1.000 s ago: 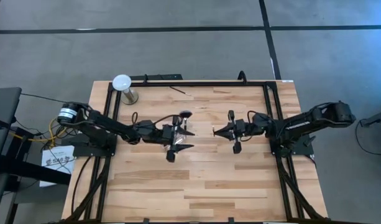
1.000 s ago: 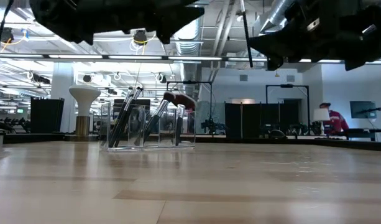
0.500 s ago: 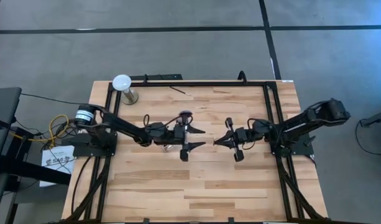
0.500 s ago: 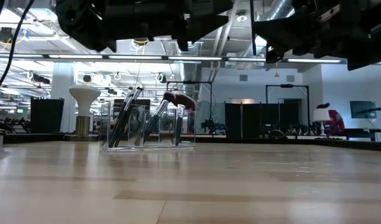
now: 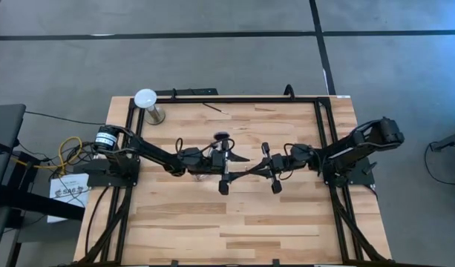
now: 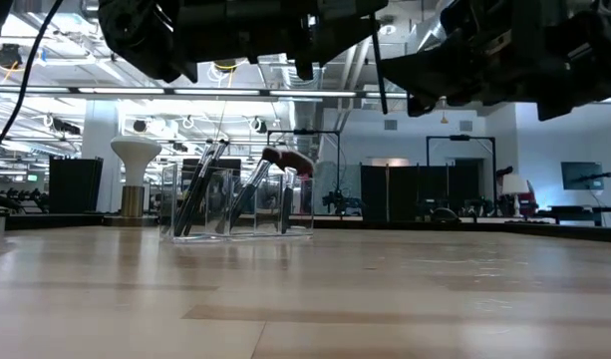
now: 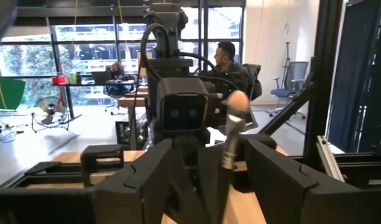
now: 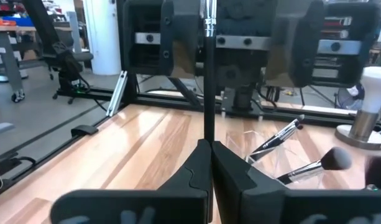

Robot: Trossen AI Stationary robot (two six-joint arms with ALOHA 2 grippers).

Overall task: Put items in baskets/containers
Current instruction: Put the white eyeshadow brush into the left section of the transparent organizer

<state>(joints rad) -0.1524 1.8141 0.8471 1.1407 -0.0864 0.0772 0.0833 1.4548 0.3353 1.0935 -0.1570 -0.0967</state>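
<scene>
Handover above the worktop (image 5: 234, 222): your right pincer (image 5: 251, 169), clamped on a thin brush (image 8: 208, 81), offered it upright, bristle end up, between the spread fingers of your left pincer (image 5: 228, 167), likely because the clear cup (image 6: 237, 202) holding other brushes sat just beside the left arm.

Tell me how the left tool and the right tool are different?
The left tool is open; the right tool is shut on a thin brush. The left tool reaches in from the table's left side, the right tool from its right. Both are dark and face each other above the table.
</scene>
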